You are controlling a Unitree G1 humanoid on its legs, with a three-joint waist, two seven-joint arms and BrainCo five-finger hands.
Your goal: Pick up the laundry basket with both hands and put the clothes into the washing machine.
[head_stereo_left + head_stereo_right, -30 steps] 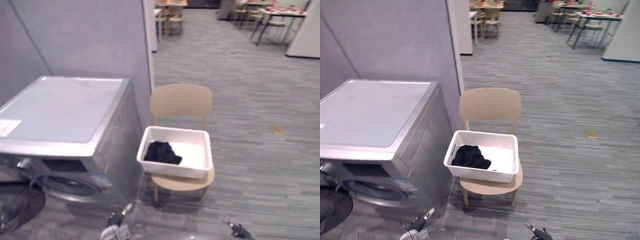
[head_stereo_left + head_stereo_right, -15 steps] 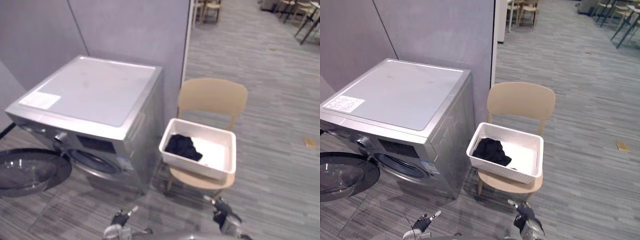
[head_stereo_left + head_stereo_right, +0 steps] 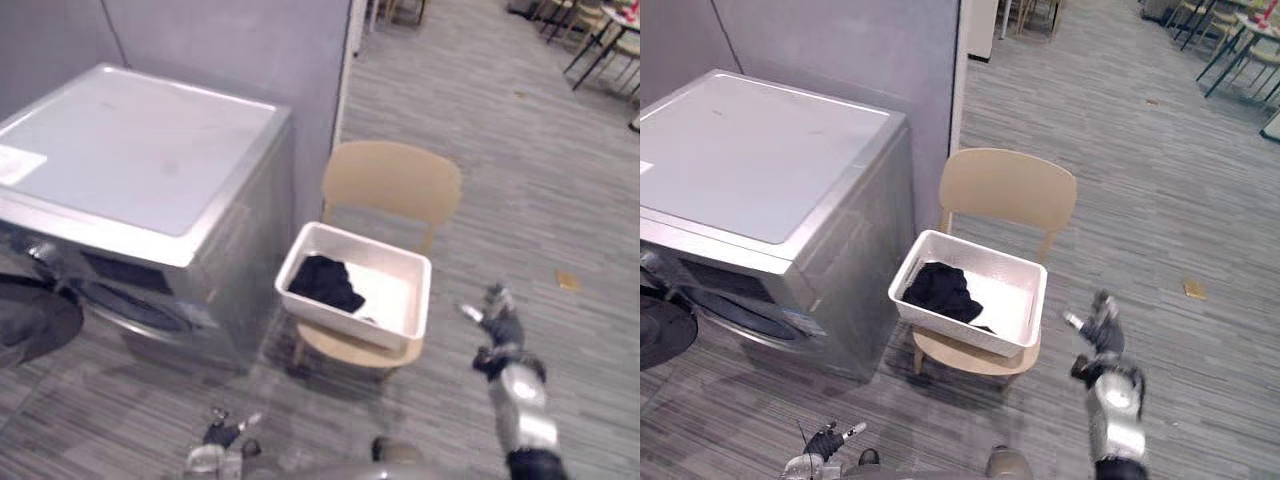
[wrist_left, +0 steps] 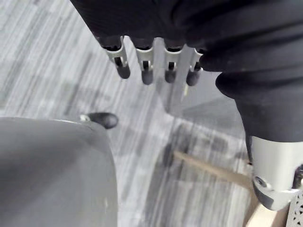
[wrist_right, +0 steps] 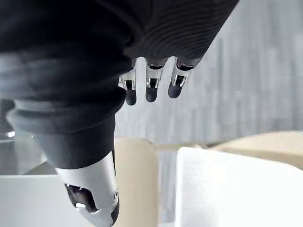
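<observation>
While I watch through the head camera, the white laundry basket [image 3: 345,320] sits on the seat of the beige chair [image 3: 392,180], nobody holding it. Dark clothes [image 3: 322,283] lie heaped in the basket's end on the chair's left side, and the other end shows bare white bottom. Washing machine [image 3: 130,150] stands just beside the chair on the left, its round door [image 3: 30,325] swung open on the side away from the chair. Right hand [image 3: 502,325] is up in the air to the right of the chair, near the basket's right wall but apart from it, touching nothing. From its wrist camera I see the fingers [image 5: 150,90] straight, side by side with small gaps, the thumb off on its own, nothing between them. Left hand [image 3: 218,436] hangs low over the grey floor [image 3: 520,190], on my side of the chair and well apart from it. Its fingers [image 4: 147,71] are loose in a row, slightly spread, thumb clear of them, empty too.
</observation>
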